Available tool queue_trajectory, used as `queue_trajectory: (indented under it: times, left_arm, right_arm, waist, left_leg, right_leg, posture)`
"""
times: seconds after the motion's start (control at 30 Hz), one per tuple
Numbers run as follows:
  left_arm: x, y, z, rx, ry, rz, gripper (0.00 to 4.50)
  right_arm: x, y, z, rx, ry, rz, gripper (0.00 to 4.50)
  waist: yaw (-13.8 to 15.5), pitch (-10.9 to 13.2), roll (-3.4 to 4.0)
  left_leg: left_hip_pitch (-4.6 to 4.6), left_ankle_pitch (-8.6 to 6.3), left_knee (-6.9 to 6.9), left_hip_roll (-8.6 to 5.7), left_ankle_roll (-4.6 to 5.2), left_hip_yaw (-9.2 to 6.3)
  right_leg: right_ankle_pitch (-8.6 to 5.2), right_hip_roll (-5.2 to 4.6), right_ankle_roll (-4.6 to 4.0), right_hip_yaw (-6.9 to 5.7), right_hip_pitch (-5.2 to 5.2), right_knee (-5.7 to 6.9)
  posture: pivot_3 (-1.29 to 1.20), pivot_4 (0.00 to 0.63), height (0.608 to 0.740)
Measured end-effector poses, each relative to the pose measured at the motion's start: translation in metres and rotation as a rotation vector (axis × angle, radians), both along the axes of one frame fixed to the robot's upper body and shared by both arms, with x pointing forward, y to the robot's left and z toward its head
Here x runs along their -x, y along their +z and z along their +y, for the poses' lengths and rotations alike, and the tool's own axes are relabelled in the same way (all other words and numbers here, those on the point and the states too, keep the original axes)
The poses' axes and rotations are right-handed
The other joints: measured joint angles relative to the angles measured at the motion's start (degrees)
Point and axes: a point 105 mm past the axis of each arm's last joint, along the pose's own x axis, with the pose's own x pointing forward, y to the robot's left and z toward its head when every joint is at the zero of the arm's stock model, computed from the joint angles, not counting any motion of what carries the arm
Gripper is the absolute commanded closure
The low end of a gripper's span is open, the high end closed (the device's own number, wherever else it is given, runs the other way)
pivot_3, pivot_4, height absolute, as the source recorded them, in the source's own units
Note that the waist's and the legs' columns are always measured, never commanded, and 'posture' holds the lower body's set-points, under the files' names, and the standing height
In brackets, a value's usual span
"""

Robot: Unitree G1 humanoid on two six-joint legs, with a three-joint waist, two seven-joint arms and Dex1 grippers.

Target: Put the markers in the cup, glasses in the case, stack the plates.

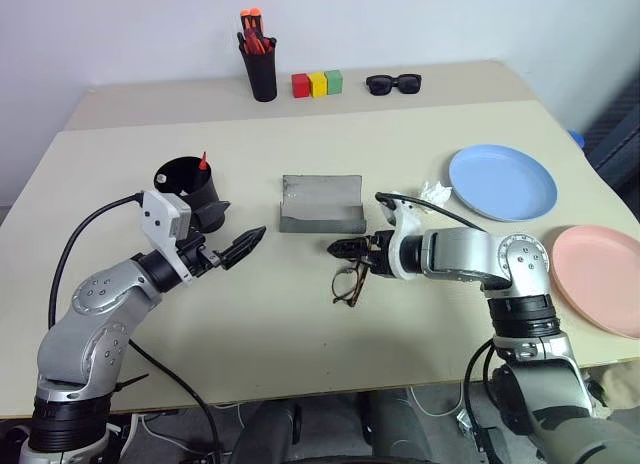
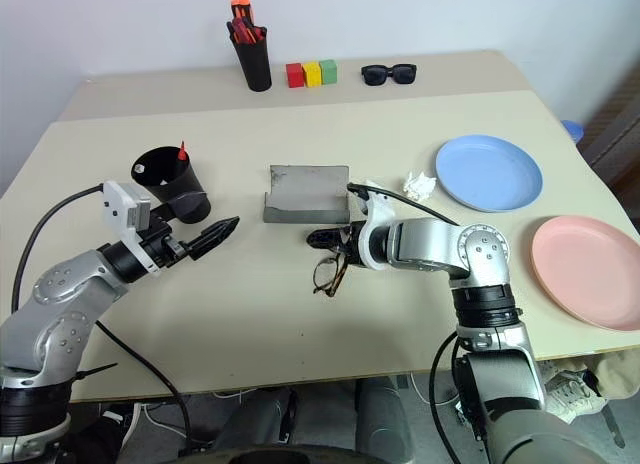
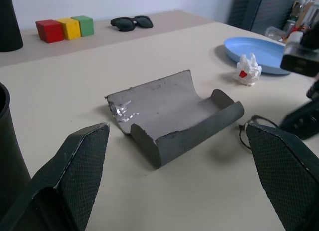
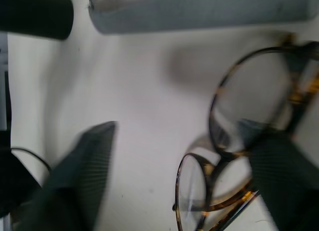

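The glasses [image 1: 347, 284] lie on the table in front of the open grey case [image 1: 322, 204]. My right gripper [image 1: 345, 249] hangs low just above them, open; in the right wrist view one finger [image 4: 279, 171] overlaps the brownish frame of the glasses [image 4: 249, 96]. My left gripper [image 1: 240, 246] hovers open to the left of the case, beside the black cup [image 1: 188, 189]. A red marker tip [image 1: 203, 161] sticks out of the cup. The light blue plate [image 1: 502, 182] and the pink plate [image 1: 600, 277] lie apart at the right.
A black pen pot [image 1: 262, 69] with red-orange pens, three coloured blocks [image 1: 317, 83] and black sunglasses [image 1: 393, 83] stand along the back. A crumpled white paper [image 1: 435, 192] lies between the case and the blue plate.
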Motion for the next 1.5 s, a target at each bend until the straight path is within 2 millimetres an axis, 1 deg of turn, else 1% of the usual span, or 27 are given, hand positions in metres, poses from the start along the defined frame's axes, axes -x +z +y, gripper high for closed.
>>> queue_trajectory:
  times: [0.07,0.13,0.17,0.27,0.37,0.47,0.57,0.77,0.8,0.87,0.9,0.97,1.0,1.07,1.1,1.23,1.37,1.5]
  left_arm:
    - [0.0,0.0,0.0,0.0,0.0,0.001,0.0]
    - [0.0,0.0,0.0,0.001,0.0,0.0,0.0]
    - [0.0,0.001,0.0,0.001,0.0,-0.001,0.0]
    - [-0.001,0.001,0.0,0.001,0.001,-0.003,0.0]
    - [-0.001,0.001,0.0,0.001,0.005,-0.002,0.0]
    - [-0.001,0.001,0.001,0.001,0.012,-0.002,0.0]
    - [-0.001,0.001,0.001,0.001,0.014,-0.002,0.0]
    - [-0.002,0.001,0.001,0.0,0.018,-0.003,0.0]
    - [-0.002,0.001,0.001,0.0,0.017,-0.002,0.0]
    - [-0.002,0.001,0.001,0.0,0.015,-0.003,0.0]
    - [-0.002,0.001,0.0,0.0,0.015,-0.004,0.0]
    - [-0.002,0.001,0.0,0.0,0.014,-0.004,0.0]
    - [-0.001,0.001,0.0,0.001,0.014,-0.005,0.0]
    - [-0.001,0.001,0.0,0.002,0.012,-0.006,0.0]
    - [-0.001,0.001,0.0,0.003,0.011,-0.006,0.0]
    - [-0.001,0.002,-0.001,0.004,0.005,-0.008,0.0]
    - [-0.002,0.003,-0.001,0.006,0.002,-0.014,0.0]
    - [-0.002,0.003,-0.002,0.009,0.003,-0.014,0.0]
  right_arm:
    - [0.0,0.0,-0.002,0.005,-0.01,-0.001,2.8]
    - [0.001,-0.001,-0.002,0.01,-0.003,-0.003,3.97]
    - [0.002,-0.001,-0.002,0.012,0.001,-0.004,4.44]
    - [0.004,0.005,-0.001,0.01,0.058,-0.03,4.44]
    - [0.006,0.007,-0.01,0.054,0.106,-0.053,4.44]
    - [0.013,0.006,-0.013,0.089,0.202,-0.048,4.44]
    - [0.018,0.005,-0.011,0.087,0.258,-0.038,4.44]
    - [0.018,0.008,-0.016,0.114,0.281,-0.042,4.44]
    - [0.018,0.009,-0.016,0.109,0.276,-0.045,4.21]
    - [0.015,0.012,-0.014,0.094,0.261,-0.056,3.6]
    - [0.013,0.014,-0.014,0.087,0.254,-0.064,3.12]
    - [0.011,0.02,-0.013,0.081,0.245,-0.084,1.99]
    - [0.01,0.022,-0.013,0.082,0.246,-0.092,1.57]
    - [0.01,0.025,-0.013,0.086,0.251,-0.104,0.45]
    - [0.01,0.026,-0.014,0.094,0.254,-0.109,0.03]
    - [0.01,0.026,-0.017,0.126,0.254,-0.11,0.03]
    - [0.013,0.011,-0.017,0.142,0.242,-0.065,0.03]
    - [0.012,0.009,-0.007,0.122,0.234,-0.06,0.03]
  waist:
    - [0.0,0.0,0.0]
    - [-0.1,0.0,0.0]
    - [-0.1,0.0,0.0]
    - [-0.2,0.0,0.01]
    - [-0.1,0.0,0.01]
    - [-0.1,0.0,0.01]
    - [-0.3,0.0,0.01]
    - [0.0,0.0,0.01]
    - [0.0,0.0,0.01]
    - [0.0,0.0,0.01]
    - [-0.1,0.0,0.01]
    - [0.0,0.0,0.01]
    - [0.0,0.0,0.01]
    - [0.0,0.0,0.01]
    - [0.0,0.0,0.01]
    - [0.0,0.0,0.0]
    - [0.0,0.0,0.01]
    - [0.0,0.0,0.01]
  left_leg:
    - [0.01,0.0,0.0,0.04,0.0,0.0]
    - [0.02,0.0,0.0,0.05,0.0,0.02]
    - [0.03,0.0,0.0,0.06,0.0,0.05]
    - [0.06,0.0,0.0,0.08,0.01,0.1]
    - [0.06,-0.01,0.0,0.07,0.01,0.1]
    - [0.05,-0.01,0.0,0.06,0.03,0.12]
    - [0.06,-0.02,0.0,0.08,0.03,0.15]
    - [0.05,-0.02,0.0,0.09,0.03,0.15]
    - [0.04,-0.02,0.0,0.08,0.03,0.15]
    - [0.04,-0.02,0.0,0.1,0.03,0.15]
    - [0.04,-0.02,0.0,0.1,0.03,0.15]
    - [0.04,-0.02,0.0,0.1,0.03,0.15]
    - [0.04,-0.02,0.0,0.1,0.03,0.15]
    - [0.02,-0.02,0.0,0.1,0.03,0.15]
    - [0.01,-0.02,0.0,0.1,0.03,0.14]
    - [0.01,-0.02,0.0,0.1,0.03,0.15]
    - [0.01,-0.02,-0.01,0.13,0.03,0.15]
    - [0.02,-0.02,-0.01,0.14,0.03,0.14]
  right_leg:
    - [0.0,0.05,-0.01,0.0,0.0,0.0]
    - [0.02,0.06,-0.03,0.0,0.0,0.0]
    - [0.02,0.06,-0.04,0.01,0.0,0.0]
    - [0.03,0.08,-0.05,0.04,0.02,0.0]
    - [0.02,0.09,-0.05,0.04,0.02,-0.01]
    - [0.02,0.11,-0.05,0.03,0.03,-0.05]
    - [0.03,0.13,-0.05,0.05,0.02,-0.05]
    - [0.03,0.13,-0.05,0.05,0.02,-0.07]
    - [0.03,0.12,-0.05,0.05,0.02,-0.08]
    - [0.03,0.12,-0.05,0.05,0.02,-0.09]
    - [0.03,0.12,-0.05,0.05,0.02,-0.09]
    - [0.03,0.12,-0.05,0.05,0.02,-0.09]
    - [0.03,0.12,-0.05,0.05,0.02,-0.1]
    - [0.03,0.12,-0.05,0.05,0.02,-0.11]
    - [0.03,0.12,-0.05,0.05,0.02,-0.13]
    - [0.03,0.12,-0.05,0.05,0.02,-0.15]
    - [0.03,0.12,-0.05,0.05,0.02,-0.16]
    - [0.04,0.13,-0.06,0.05,0.02,-0.15]
  posture:
    - [0.0,0.15,0.74]
    - [0.0,0.15,0.74]
    - [0.0,0.15,0.74]
    - [0.0,0.15,0.74]
    - [0.0,0.15,0.74]
    - [0.0,0.15,0.74]
    - [0.0,0.15,0.74]
    - [0.0,0.15,0.74]
    - [0.0,0.15,0.74]
    - [0.0,0.15,0.74]
    - [0.0,0.15,0.74]
    - [0.0,0.15,0.74]
    - [0.0,0.15,0.74]
    - [0.0,0.15,0.74]
    - [0.0,0.15,0.74]
    - [0.0,0.15,0.74]
    - [0.0,0.15,0.74]
    - [0.0,0.15,0.74]
